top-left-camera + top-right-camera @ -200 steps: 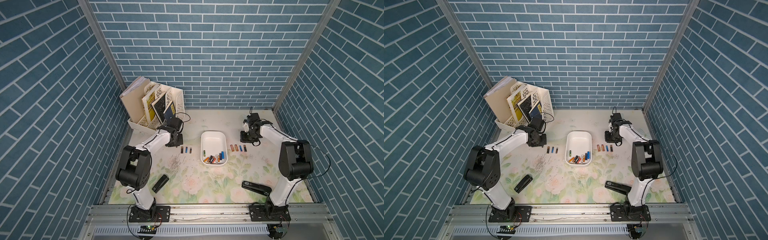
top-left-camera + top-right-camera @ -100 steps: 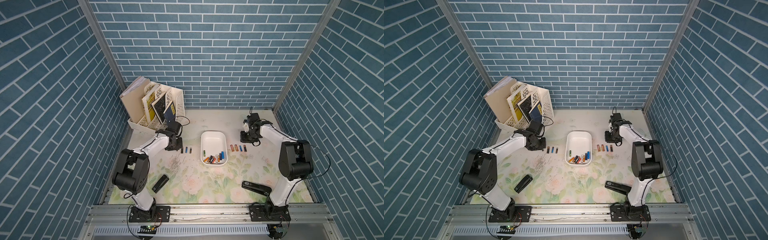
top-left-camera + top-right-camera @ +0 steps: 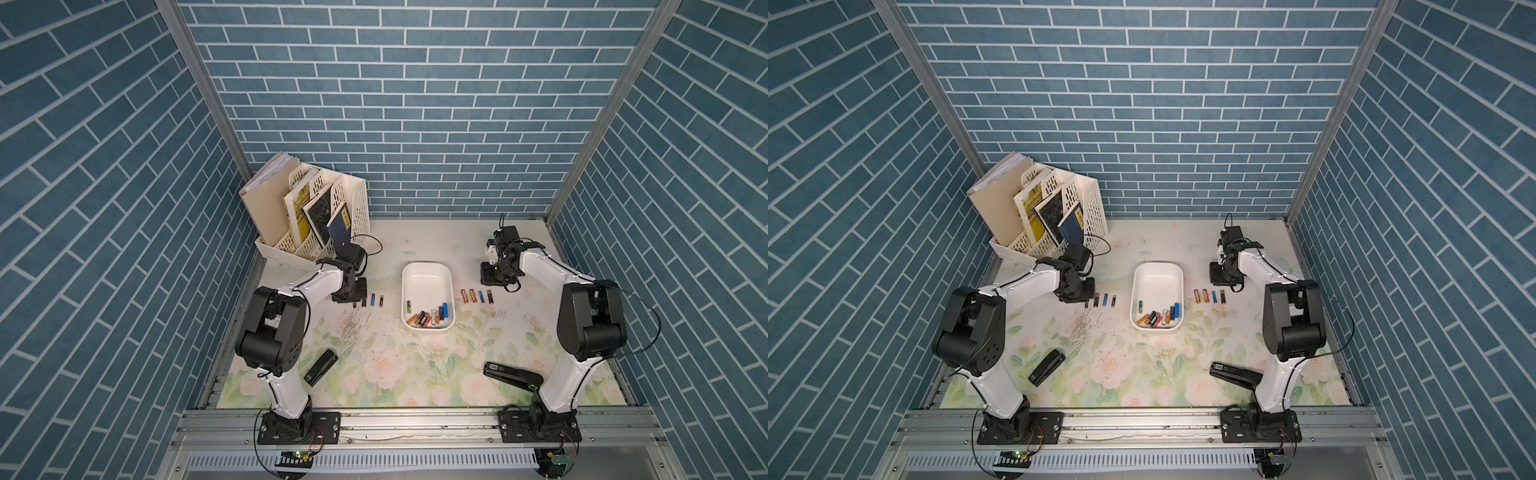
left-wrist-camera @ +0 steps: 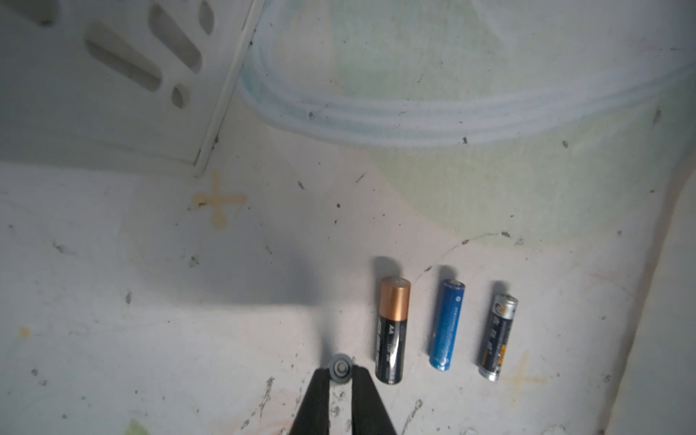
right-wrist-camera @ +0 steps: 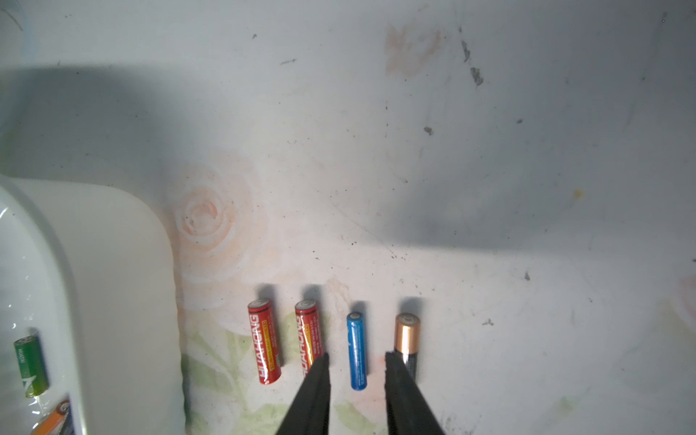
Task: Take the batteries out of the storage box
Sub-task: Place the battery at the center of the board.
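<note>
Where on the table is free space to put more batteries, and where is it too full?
Bare mat lies behind the storage box, and in front of it between the left stapler and right stapler. Crowded: the left battery row, the right battery row, and the loose staples.

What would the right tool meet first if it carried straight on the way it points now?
Most likely the blue battery, which lies between the open jaws of the right tool, then the mat beneath. How high the tool sits above them is unclear.
</note>
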